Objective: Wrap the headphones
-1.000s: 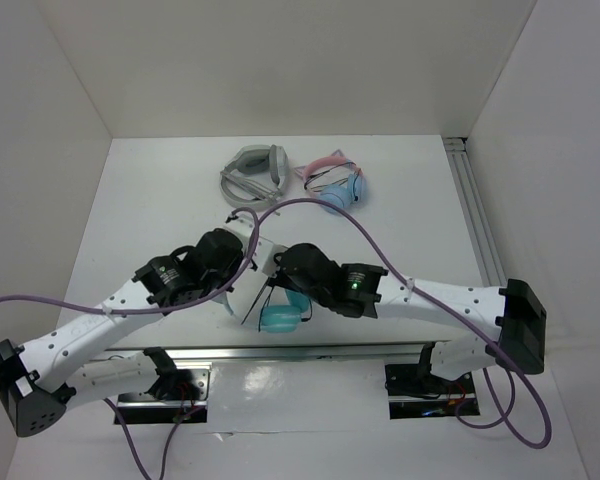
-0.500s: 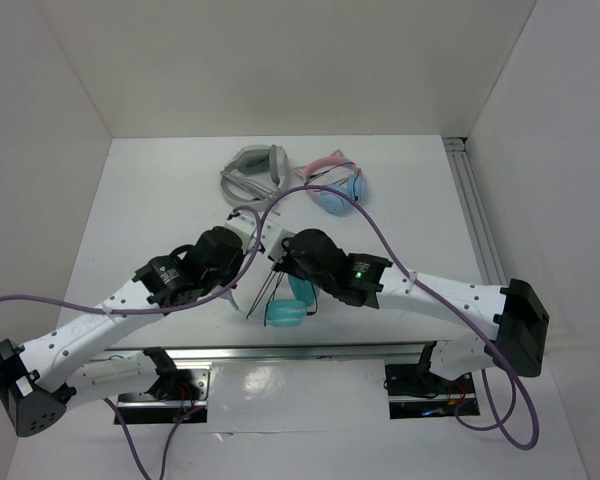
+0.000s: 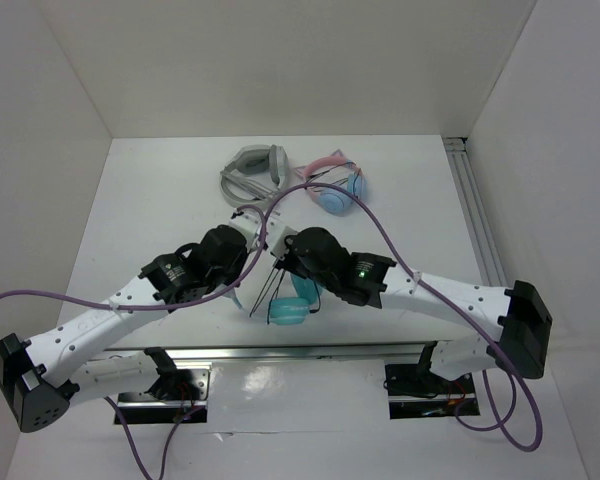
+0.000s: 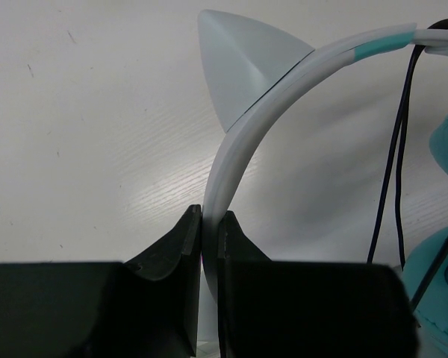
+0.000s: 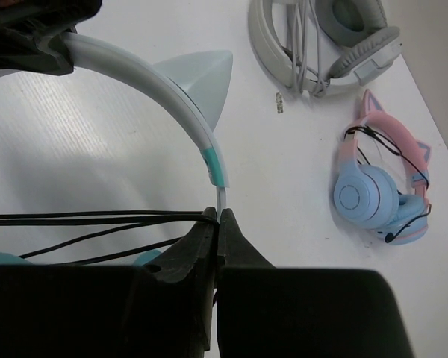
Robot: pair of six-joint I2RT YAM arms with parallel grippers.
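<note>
Headphones [image 4: 243, 142] headband clamped in left hand [image 4: 209, 220]; right hand [image 5: 216, 218] pinching cable [image 5: 97, 219].

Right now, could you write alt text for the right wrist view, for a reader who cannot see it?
The right pincer is shut on the teal headphones, where the pale cat-eared headband meets taut strands of black cable. Behind, on the white table, lie grey headphones and pink-banded light-blue headphones.
</note>
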